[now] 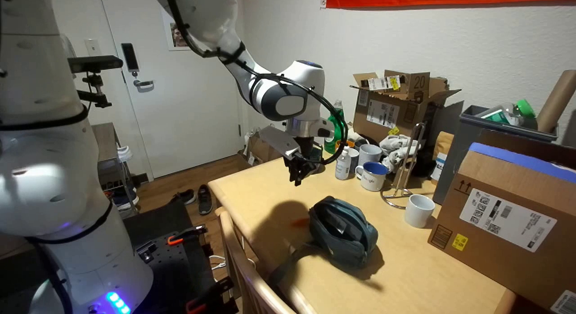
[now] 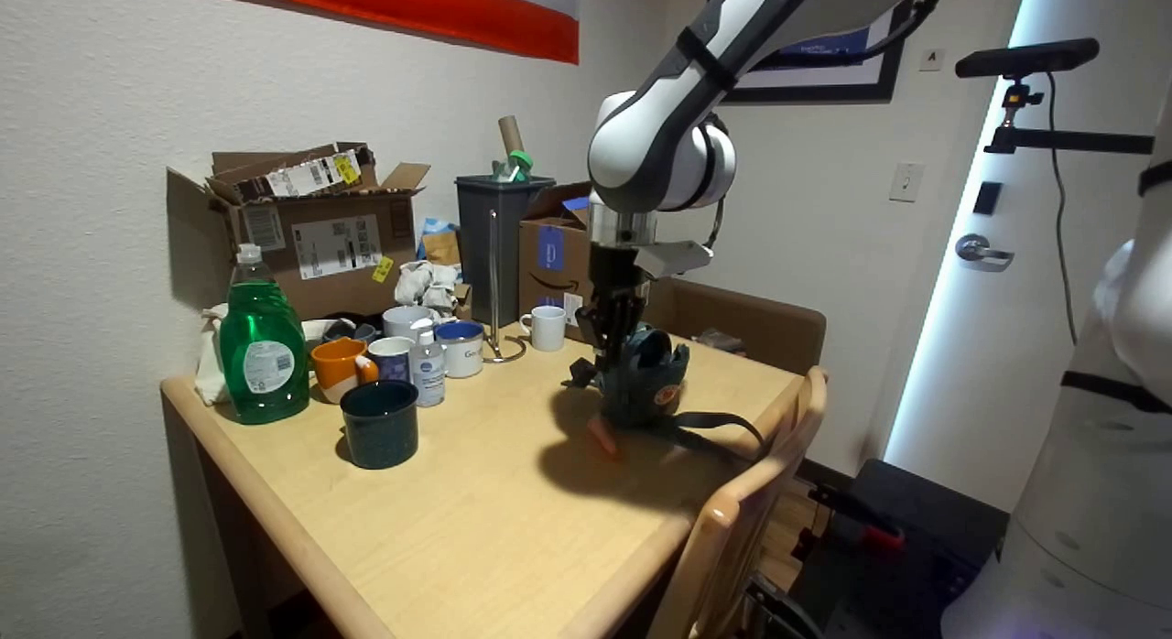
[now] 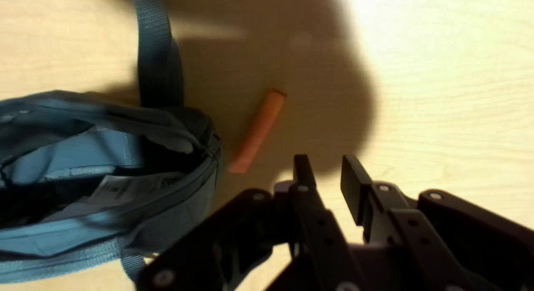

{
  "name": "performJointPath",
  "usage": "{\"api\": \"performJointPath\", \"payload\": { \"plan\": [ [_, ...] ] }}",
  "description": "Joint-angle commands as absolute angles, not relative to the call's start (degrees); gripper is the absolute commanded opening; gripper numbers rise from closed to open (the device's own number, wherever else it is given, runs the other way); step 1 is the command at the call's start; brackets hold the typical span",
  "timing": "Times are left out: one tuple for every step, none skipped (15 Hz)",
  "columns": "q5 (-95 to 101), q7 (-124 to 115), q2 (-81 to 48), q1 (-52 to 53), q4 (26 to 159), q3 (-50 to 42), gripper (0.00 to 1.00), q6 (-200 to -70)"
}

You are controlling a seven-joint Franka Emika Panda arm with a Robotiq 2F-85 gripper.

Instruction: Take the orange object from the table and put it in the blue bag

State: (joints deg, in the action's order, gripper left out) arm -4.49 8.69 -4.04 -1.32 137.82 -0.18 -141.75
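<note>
Thin orange object [image 3: 258,132] flat, just beside gaping blue bag [image 3: 171,214]

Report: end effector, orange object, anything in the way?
End effector partly open, empty. Orange object on table, in shadow. Blue bag close beside it, may crowd approach.

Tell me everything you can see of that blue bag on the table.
The blue bag is rounded and looks like soft fabric, with a round reddish emblem on one side. Its top gapes open, facing up, showing a pale printed label inside. It rests on the table, beside the orange stick but not touching it. A webbing strap trails toward the table's edge.
</note>
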Motion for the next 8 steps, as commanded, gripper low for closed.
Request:
{"api": "performJointPath", "payload": {
  "plan": [
    [-2.87, 7.90, 3.58, -2.11, 143.02, -1.52, 0.13, -140.15],
    [-3.06, 8.24, 4.75, -2.22, 143.68, -1.85, 0.22, -139.81],
    [-3.08, 8.25, 5.63, -2.25, 144.14, -2.09, 0.34, -139.42],
    [-3.33, 8.12, 6.03, -2.18, 144.28, -2.17, 0.45, -139.32],
    [-3.45, 8.31, 6.52, -2.07, 144.55, -2.29, 0.50, -139.09],
    [-3.80, 8.17, 6.34, -1.70, 144.35, -2.11, 0.58, -138.90],
    [-4.11, 8.28, 6.11, -1.39, 144.21, -1.92, 0.64, -138.66],
    [-5.20, 9.23, 5.30, -0.76, 143.80, -1.59, 0.73, -138.71]
  ]
}}
